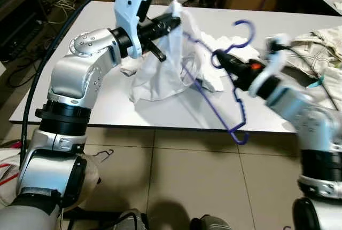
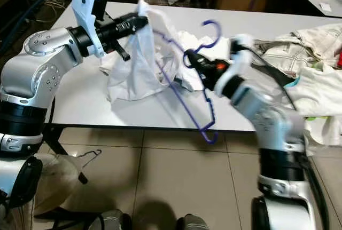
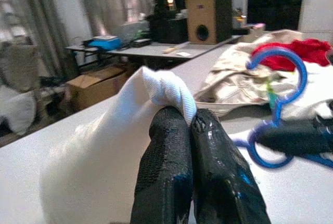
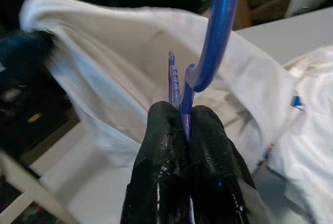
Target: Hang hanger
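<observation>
Hanger [image 1: 235,80]: we pinch it tight in our right tool [image 4: 184,117]; our left tool [image 3: 190,122] squeezes the white shirt [image 1: 160,64] beside it.

Both arms are silver metal with rounded joint housings, small screw heads on the left shoulder housing, and black ring bands between segments. A white flat plate sits at each wrist. A black cable arcs along the left arm. Gripper fingers [image 3: 200,172] are black, rubbery, textured.

L gripper [image 3: 190,122] pinching white cloth [image 3: 99,167], blue hanger [image 3: 278,104] nearby
</observation>
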You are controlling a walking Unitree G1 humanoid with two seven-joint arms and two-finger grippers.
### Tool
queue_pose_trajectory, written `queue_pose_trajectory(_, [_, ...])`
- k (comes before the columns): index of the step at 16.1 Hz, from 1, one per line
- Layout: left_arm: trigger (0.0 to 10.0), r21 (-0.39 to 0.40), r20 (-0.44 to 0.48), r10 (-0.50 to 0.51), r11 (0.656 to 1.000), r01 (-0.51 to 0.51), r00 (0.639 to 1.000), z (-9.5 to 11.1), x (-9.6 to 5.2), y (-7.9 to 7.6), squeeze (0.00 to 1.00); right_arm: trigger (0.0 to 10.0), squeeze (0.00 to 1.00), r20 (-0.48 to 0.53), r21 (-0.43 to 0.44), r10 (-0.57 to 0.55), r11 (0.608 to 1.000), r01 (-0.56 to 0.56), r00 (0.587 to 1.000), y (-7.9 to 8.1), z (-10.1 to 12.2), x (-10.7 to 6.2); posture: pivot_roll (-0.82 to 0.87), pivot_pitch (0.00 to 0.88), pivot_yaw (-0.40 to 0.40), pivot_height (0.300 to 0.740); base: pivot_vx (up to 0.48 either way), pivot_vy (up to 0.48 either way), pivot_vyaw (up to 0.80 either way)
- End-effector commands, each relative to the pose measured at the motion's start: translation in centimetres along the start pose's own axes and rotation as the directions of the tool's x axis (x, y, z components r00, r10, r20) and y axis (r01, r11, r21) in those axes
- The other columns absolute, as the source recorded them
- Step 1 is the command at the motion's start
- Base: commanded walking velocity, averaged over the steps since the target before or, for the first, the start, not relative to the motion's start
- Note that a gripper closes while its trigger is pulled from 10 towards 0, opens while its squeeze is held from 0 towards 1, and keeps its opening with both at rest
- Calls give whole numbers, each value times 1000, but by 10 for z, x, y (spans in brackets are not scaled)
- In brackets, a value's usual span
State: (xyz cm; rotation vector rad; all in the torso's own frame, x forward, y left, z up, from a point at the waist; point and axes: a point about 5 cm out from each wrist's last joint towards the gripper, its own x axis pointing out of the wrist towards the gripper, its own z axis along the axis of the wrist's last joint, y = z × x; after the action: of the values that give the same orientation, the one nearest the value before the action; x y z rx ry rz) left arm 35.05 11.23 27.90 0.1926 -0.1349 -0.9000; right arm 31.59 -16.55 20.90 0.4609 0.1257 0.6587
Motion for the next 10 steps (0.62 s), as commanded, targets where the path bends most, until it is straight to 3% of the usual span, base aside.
queue_pose_trajectory(1, [0, 32, -15, -11, 999, 11, 1000, 1, 1, -1, 0, 10000, 0, -15, -10, 59, 998, -59, 998, 4, 2, -9, -81, 0, -7, 740, 0, 0, 0])
queue_pose_trajectory(5, [0, 16, 3, -92, 996, 92, 996, 4, -1, -10, 0, 10000, 0, -26, -29, 42, 999, -42, 999, -1, 4, -17, -86, 0, -8, 740, 0, 0, 0])
queue_pose_trajectory(7, [0, 10, -16, -130, 991, 130, 991, 2, -5, -13, 0, 10000, 0, 56, 5, -74, 997, 74, 996, -13, 13, -19, -87, 0, -11, 740, 0, 0, 0])
queue_pose_trajectory(10, [0, -5, -62, -169, 986, 169, 984, -8, -10, -17, 0, 10000, 0, 128, 68, -67, 996, 59, 989, -16, 23, -21, -85, 0, -13, 740, 0, 0, 0])
